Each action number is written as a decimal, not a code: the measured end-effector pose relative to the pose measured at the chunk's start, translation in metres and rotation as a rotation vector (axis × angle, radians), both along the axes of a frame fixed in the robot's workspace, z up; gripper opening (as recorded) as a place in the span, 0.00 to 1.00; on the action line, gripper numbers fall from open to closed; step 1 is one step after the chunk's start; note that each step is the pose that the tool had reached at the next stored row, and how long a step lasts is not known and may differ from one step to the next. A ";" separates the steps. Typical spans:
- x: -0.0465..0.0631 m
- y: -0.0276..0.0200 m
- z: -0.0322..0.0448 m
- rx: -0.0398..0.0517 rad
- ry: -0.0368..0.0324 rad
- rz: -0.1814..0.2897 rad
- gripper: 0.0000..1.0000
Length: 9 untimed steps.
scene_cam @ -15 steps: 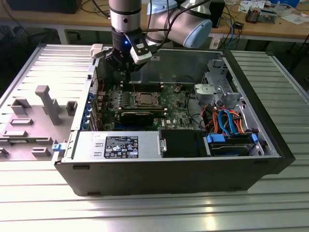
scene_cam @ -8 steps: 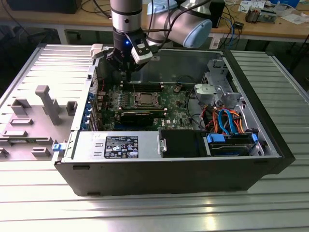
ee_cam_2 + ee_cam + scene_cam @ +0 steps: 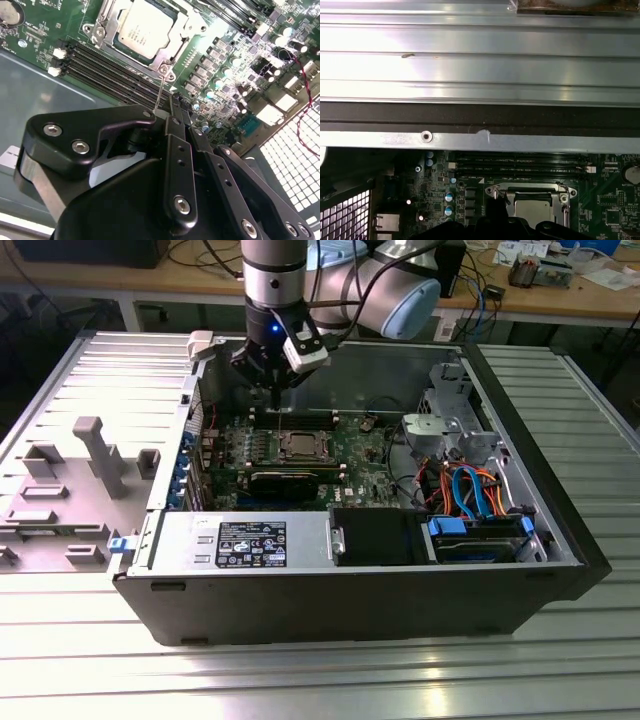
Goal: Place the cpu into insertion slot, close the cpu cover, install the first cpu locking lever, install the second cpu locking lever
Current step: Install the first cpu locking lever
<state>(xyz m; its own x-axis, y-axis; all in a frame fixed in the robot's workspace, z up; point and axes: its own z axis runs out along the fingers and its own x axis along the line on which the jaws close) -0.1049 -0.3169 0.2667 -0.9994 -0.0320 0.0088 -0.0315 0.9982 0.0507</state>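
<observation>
The cpu [image 3: 145,27], a silvery square chip, lies in the insertion slot [image 3: 300,446] on the green board. The cpu cover [image 3: 186,26], a thin metal frame, lies flat around the chip. A thin wire locking lever [image 3: 160,90] rises from the socket's corner screw to my gripper [image 3: 170,107]. The gripper's black fingers are shut on the lever's end. In the exterior view the gripper [image 3: 274,398] hangs just behind the socket, inside the open case. The first wrist view has the cpu [image 3: 532,210] and cover [image 3: 527,190] just beyond the gripper's dark bulk.
Long black memory slots [image 3: 110,70] run beside the socket, close to the gripper. A grey drive cage [image 3: 450,430] and orange and blue cables [image 3: 470,490] fill the exterior view's right. A power supply [image 3: 240,540] sits at the case front. The case wall [image 3: 480,142] stands close behind.
</observation>
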 end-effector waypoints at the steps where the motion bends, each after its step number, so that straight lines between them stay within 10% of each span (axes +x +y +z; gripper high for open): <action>1: 0.000 0.0000 -0.0001 0.0000 -0.0001 0.000 0.11; 9: 0.004 0.0001 -0.0006 -0.0006 0.0000 0.000 0.11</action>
